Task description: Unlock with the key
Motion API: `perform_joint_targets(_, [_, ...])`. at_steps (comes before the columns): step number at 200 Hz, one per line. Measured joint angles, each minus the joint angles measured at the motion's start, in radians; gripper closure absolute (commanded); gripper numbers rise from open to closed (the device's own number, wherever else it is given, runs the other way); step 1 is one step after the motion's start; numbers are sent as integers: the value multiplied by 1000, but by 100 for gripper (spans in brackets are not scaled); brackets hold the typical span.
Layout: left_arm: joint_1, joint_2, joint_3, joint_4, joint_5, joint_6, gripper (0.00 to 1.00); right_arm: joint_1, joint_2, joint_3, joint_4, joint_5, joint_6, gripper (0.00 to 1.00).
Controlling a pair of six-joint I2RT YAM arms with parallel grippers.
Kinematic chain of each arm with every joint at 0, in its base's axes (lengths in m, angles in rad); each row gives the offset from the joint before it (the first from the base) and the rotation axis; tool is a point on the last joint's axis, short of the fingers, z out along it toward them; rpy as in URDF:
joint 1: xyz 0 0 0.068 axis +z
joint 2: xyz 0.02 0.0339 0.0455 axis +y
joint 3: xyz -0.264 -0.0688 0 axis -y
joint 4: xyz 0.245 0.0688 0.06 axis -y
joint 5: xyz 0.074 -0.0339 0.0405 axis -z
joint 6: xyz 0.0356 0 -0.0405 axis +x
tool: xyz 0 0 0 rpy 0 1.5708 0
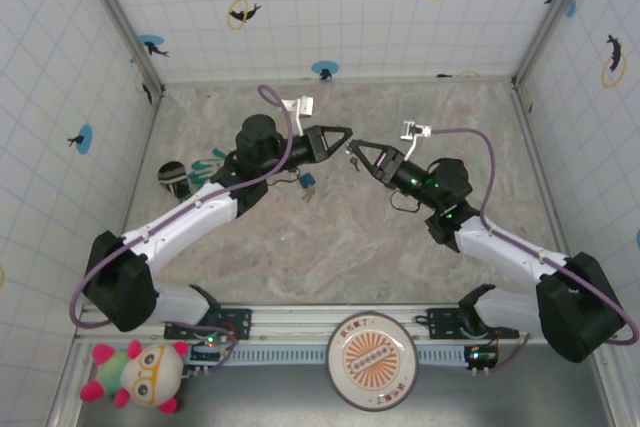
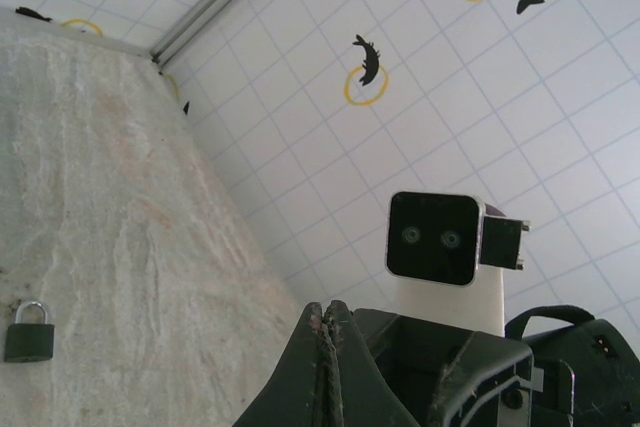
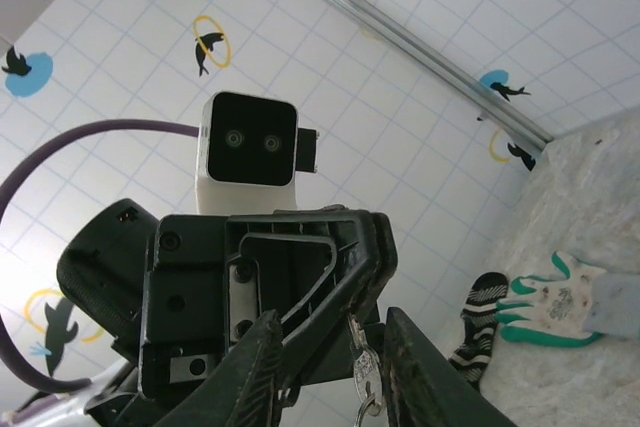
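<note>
My left gripper (image 1: 347, 133) hangs above the middle of the table, shut on the key (image 3: 364, 372). The key is small and silvery with a ring, and it dangles from the left gripper's tips (image 3: 365, 297). In the top view the key (image 1: 350, 158) is a tiny dark speck between the two grippers. My right gripper (image 1: 355, 150) faces the left one tip to tip. Its jaws stand open (image 3: 330, 319), one finger on each side of the hanging key. In the left wrist view the left gripper (image 2: 328, 309) shows pads pressed together. A small padlock (image 2: 28, 332) lies on the table (image 1: 306, 182).
Teal-and-white gloves (image 3: 545, 297) and a black-and-white striped sock (image 3: 480, 322) lie at the table's left (image 1: 200, 165). Tiled walls enclose the table on three sides. A plush toy (image 1: 140, 375) and a round disc (image 1: 371, 357) sit at the near edge.
</note>
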Motion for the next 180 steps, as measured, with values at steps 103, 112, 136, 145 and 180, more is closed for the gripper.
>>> perform_joint_targets(103, [-1,-13,-17,19,0,-12,100,7,13,0,8,-3,-6,67])
perform_joint_targets(112, [-1,-20,-21,23,0,-15,100,12,15,0,7,-4,-6,68])
perform_joint_targets(136, [-1,-37,-25,26,-1,-20,100,21,16,0,0,-7,-11,74])
perform_joint_targets(145, [-1,-39,-25,31,0,-23,100,21,16,0,0,-8,-12,75])
perform_joint_targets(180, [-1,-40,-27,39,-1,-26,100,22,16,0,-3,-7,-13,79])
